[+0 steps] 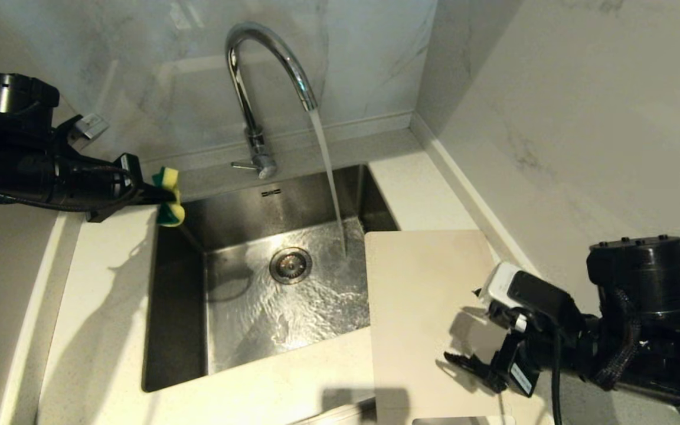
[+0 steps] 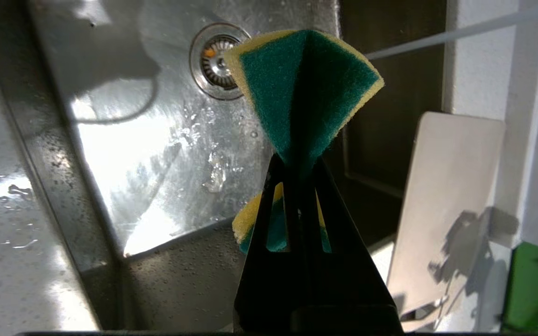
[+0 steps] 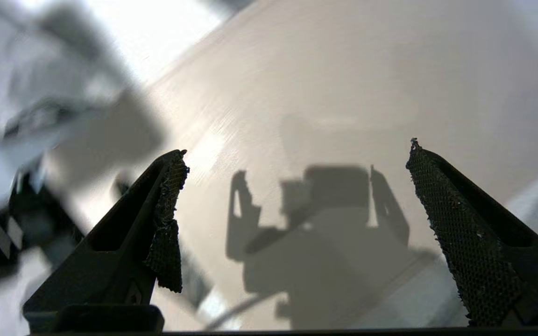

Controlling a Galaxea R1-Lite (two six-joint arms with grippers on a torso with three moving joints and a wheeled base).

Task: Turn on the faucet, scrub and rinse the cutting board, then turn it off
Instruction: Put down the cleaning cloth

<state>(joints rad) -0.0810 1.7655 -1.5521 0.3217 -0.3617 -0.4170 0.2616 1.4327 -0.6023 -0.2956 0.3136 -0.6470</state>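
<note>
Heads up: your right gripper [image 1: 474, 348] hangs wide open over the cutting board [image 1: 422, 295], left gripper [image 1: 154, 192] pinching the sponge [image 1: 168, 196]. That thin board could slip when grabbed.

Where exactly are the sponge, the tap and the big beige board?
sponge [image 2: 304, 88], left wrist view, green scrubbing face.
faucet [image 1: 245, 100], head view, upright chrome neck.
cutting board [image 1: 417, 295], head view, bare flat top.

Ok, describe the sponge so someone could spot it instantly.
Find the steel sink under the running faucet. At its back left corner, the left gripper pinches a folded sponge, the only yellow-and-green thing there.
</note>
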